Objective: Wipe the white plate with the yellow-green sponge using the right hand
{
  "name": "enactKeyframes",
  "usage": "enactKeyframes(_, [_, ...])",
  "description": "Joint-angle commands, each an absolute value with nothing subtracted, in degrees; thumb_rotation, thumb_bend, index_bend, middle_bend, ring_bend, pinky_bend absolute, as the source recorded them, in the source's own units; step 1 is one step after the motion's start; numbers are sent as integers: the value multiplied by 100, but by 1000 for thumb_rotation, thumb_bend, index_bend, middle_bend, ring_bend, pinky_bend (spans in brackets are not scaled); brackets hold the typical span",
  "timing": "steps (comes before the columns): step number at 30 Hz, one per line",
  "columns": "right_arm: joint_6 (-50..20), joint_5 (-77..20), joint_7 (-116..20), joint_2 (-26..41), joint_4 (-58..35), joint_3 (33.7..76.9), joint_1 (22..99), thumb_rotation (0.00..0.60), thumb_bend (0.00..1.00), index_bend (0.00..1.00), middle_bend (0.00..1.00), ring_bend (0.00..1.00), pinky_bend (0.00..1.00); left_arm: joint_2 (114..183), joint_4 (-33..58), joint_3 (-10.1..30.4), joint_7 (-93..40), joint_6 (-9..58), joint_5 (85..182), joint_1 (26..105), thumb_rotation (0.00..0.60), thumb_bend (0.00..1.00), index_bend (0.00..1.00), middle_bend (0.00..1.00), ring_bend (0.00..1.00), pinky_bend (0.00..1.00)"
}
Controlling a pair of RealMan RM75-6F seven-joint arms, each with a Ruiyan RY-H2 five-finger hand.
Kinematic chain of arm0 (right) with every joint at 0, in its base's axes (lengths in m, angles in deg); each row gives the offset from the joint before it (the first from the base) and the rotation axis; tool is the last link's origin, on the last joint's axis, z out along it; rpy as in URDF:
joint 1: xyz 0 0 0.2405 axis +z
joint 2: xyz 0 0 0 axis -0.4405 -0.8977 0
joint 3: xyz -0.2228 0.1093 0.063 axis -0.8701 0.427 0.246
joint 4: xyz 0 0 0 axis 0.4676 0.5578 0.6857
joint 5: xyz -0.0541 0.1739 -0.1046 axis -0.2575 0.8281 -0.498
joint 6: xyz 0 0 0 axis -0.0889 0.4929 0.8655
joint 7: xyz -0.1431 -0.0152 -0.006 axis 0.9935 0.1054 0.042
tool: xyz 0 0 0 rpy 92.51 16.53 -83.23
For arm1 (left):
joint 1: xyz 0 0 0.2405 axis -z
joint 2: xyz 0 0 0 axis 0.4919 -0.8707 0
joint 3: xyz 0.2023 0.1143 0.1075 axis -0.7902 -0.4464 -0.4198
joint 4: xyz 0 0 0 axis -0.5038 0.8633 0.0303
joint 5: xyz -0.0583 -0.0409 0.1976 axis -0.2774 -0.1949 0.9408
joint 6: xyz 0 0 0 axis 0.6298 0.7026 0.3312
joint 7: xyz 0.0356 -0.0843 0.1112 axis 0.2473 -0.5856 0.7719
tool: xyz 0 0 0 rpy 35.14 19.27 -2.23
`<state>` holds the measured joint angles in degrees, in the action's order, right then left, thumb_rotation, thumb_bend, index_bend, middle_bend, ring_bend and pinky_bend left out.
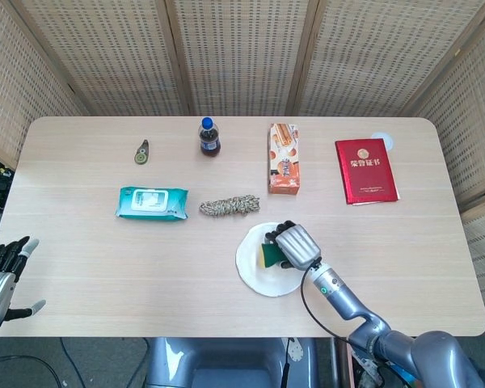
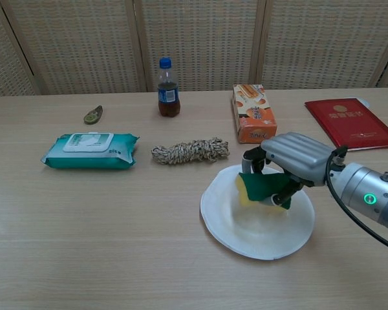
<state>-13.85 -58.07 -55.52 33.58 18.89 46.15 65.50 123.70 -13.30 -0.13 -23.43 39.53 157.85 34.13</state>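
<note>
Well into the wiping, judging from how things lie: right robot hand (image 2: 286,166) clamped over the yellow-green sponge (image 2: 261,187), sponge pressed onto the far part of the white plate (image 2: 246,234), toward the rope coil (image 2: 189,150) and the orange snack box (image 2: 253,113). Near half of the plate bare and seemingly not yet covered; no way to tell from either view how clean any part is. Left to do, probably: more passes across the near side, then setting the sponge down.

From the chest view: dark green top and yellow underside of the sponge plainly visible beneath the fingers, with the plate rim lying flat on the surface (image 2: 116,245). From the head view: sponge (image 1: 270,254) mostly hidden under the right robot hand (image 1: 295,246), yet the left robot hand (image 1: 2,279) visible only here, far left of the plate, over the near-left corner of the surface, fingers spread, holding nothing.
</note>
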Motion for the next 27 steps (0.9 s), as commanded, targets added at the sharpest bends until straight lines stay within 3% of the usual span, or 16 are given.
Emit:
enactKeyframes(1, [-1493, -5811, -5244, 3516, 2167, 4587, 6579, 600, 434, 577, 560, 393, 345, 12372, -1331, -9, -2337, 3945, 15774, 3417, 600, 0, 0, 0, 0, 0])
enactKeyframes(5, [-1673, -5799, -5047, 3539, 2161, 4519, 6583, 600, 434, 599, 516, 383, 345, 12373, -1330, -1, -2337, 3918, 15744, 3429, 600, 0, 0, 0, 0, 0])
enactKeyframes(16, [-2100, -5609, -4523, 3648, 2259, 4525, 6567, 600, 434, 608, 281, 201, 291, 12355, -1329, -6, -2372, 3918, 15749, 3429, 600, 0, 0, 0, 0, 0])
enactKeyframes(27, [-1985, -5646, -4439, 3783, 2448, 4489, 6502, 600, 434, 614, 259, 176, 280, 12353, -1332, -8, -2376, 3925, 15752, 3427, 600, 0, 0, 0, 0, 0])
